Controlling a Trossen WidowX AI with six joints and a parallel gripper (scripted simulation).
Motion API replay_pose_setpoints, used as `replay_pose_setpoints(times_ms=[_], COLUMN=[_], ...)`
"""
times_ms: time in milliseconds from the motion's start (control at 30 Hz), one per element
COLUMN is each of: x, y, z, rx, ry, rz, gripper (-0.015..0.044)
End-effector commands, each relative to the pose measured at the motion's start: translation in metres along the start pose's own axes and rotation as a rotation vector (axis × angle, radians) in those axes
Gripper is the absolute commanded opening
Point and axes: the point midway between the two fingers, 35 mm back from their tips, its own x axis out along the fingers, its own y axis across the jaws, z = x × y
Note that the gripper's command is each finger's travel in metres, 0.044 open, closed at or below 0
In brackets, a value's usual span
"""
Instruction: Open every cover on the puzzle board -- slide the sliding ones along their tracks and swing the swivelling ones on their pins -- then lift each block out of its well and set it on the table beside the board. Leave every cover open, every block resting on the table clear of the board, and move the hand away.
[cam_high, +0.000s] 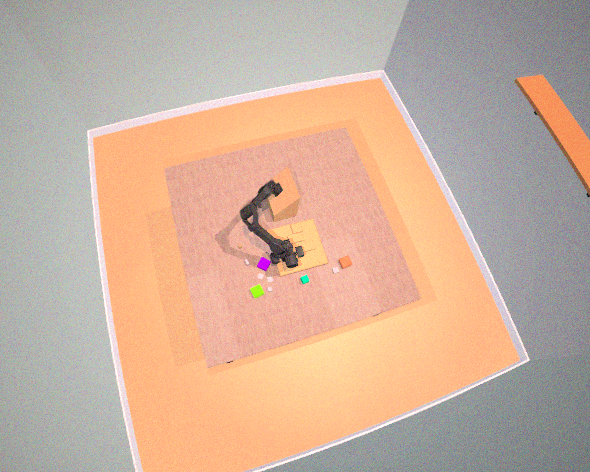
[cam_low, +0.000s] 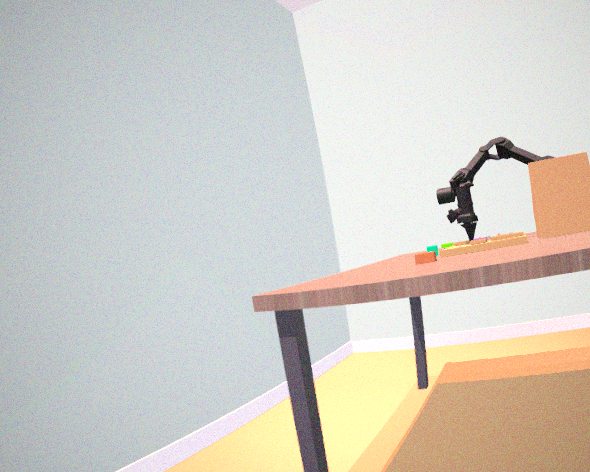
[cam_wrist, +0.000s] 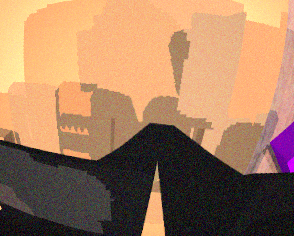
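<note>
The light wooden puzzle board (cam_high: 319, 256) (cam_low: 487, 246) lies on the table, with thin dark track lines on top. Its covers are too small and blurred to tell open from closed, and the arm hides part of it. My gripper (cam_low: 471, 239) (cam_wrist: 160, 129) is shut and empty, its tips just over or on the board. A purple block (cam_high: 264, 263) (cam_wrist: 286, 150) lies on the table left of the board. A lime green block (cam_high: 257, 291) (cam_low: 446, 245), a teal block (cam_high: 305, 279) (cam_low: 432, 249) and an orange block (cam_high: 345, 261) (cam_low: 425, 258) also lie on the table, clear of the board.
Several small whitish pieces lie on the table, one (cam_high: 270, 289) near the green block and another (cam_high: 335, 270) beside the orange one. A tall wooden box (cam_high: 287, 187) (cam_low: 560, 195) stands behind the board by the arm's base. Shadows cross the wrist view.
</note>
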Motion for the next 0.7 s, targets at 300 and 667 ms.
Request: replay_pose_setpoints(times_ms=[300, 667], x=[0.001, -0.013], y=[0.001, 0.001], z=[0.011, 0.014], rx=[-0.006, -0.006], ry=[0.003, 0.003], rz=[-0.003, -0.001], gripper=[0.0000, 0.0000])
